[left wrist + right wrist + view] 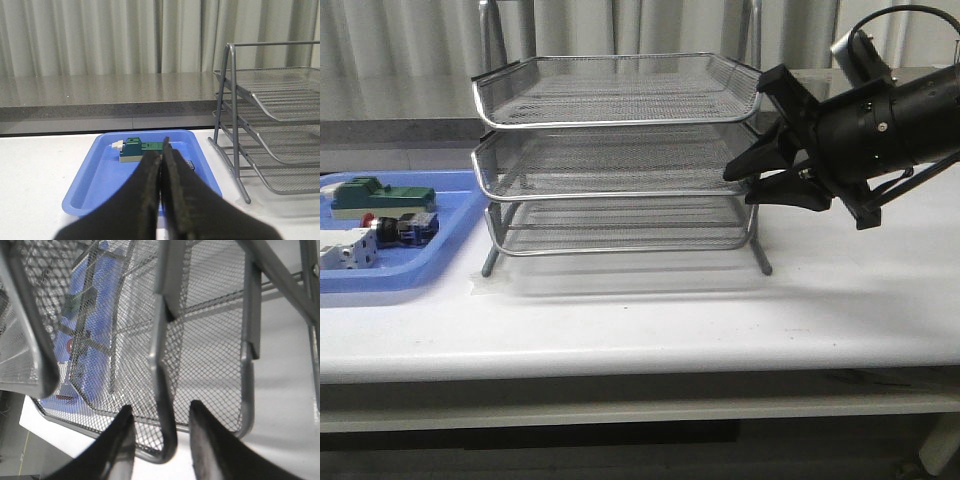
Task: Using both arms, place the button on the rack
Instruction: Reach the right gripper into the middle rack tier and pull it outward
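1. No readable writing or brand marks anywhere.
2. The button [392, 229] lies in the blue tray [440, 255] left of the rack [615, 150]. Only a bit of red head and a dark-and-blue body show, too small for detail. A green block [378, 195] sits behind it, a white-grey block [345, 247] beside it.
3. The rack is three tiers of silver wire mesh with shiny rims and thin metal legs.
4. The right claw [745, 178] is spread open with nothing in it, its fingers either side of a rack rim at the right end.
5. The left claw [161, 165] is pressed closed and empty, short of the tray, hiding part of it.
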